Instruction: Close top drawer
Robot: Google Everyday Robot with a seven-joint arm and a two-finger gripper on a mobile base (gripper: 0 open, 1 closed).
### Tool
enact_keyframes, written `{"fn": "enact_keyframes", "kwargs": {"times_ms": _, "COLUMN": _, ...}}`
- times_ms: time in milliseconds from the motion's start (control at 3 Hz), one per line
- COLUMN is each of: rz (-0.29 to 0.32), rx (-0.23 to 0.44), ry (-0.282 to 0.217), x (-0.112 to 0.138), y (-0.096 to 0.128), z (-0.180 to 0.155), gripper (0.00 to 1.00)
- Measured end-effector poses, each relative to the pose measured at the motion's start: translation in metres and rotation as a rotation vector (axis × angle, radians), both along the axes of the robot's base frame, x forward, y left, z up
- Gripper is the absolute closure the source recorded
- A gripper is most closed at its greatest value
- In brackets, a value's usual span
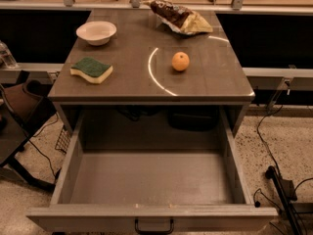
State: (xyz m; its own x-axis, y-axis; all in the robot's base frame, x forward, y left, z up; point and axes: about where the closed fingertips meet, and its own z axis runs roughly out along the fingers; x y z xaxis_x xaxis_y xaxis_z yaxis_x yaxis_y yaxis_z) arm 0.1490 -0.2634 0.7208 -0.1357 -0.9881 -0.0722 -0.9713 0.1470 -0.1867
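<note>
The top drawer is pulled far out of the grey cabinet toward me. It is a wide, deep grey box with a plain grey inside and nothing in it. Its front panel runs along the bottom of the view, with a small black loop handle at its centre. The gripper is not in view.
The cabinet top carries a white bowl, a green and yellow sponge, an orange and a chip bag. A dark chair stands at the left. Cables and a black stand lie on the floor at the right.
</note>
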Motion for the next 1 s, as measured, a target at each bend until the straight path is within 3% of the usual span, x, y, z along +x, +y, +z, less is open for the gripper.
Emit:
{"fn": "enact_keyframes", "kwargs": {"times_ms": 333, "rz": 0.082, "rx": 0.021, "ry": 0.015, "x": -0.010, "y": 0.030, "z": -0.036, "gripper": 0.00}}
{"fn": "enact_keyframes", "kwargs": {"times_ms": 1000, "rz": 0.215, "rx": 0.038, "ry": 0.017, "x": 0.004, "y": 0.081, "z": -0.080, "gripper": 0.00}}
